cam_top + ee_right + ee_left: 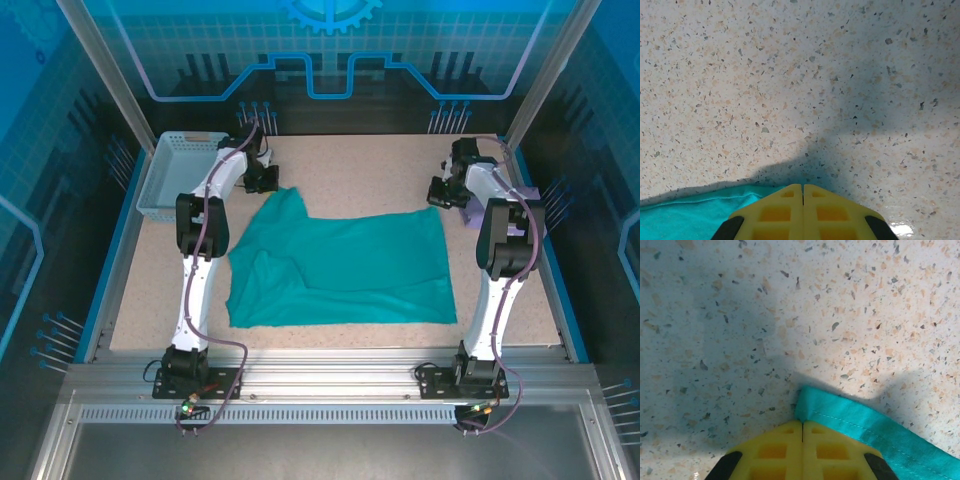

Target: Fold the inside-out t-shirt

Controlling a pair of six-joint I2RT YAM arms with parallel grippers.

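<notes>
The inside-out t-shirt is teal and lies spread flat across the middle of the table. My left gripper sits at the shirt's far left tip. In the left wrist view its yellow fingers are shut, with the stitched hem corner pinched at their tips. My right gripper is at the far right corner. In the right wrist view its fingers are shut too. The teal edge runs in under the left finger, so the pinch itself is hidden.
A pale slotted basket stands at the far left beside the left arm. A lavender garment lies partly behind the right arm. The speckled tabletop stretches beyond the shirt to the back wall.
</notes>
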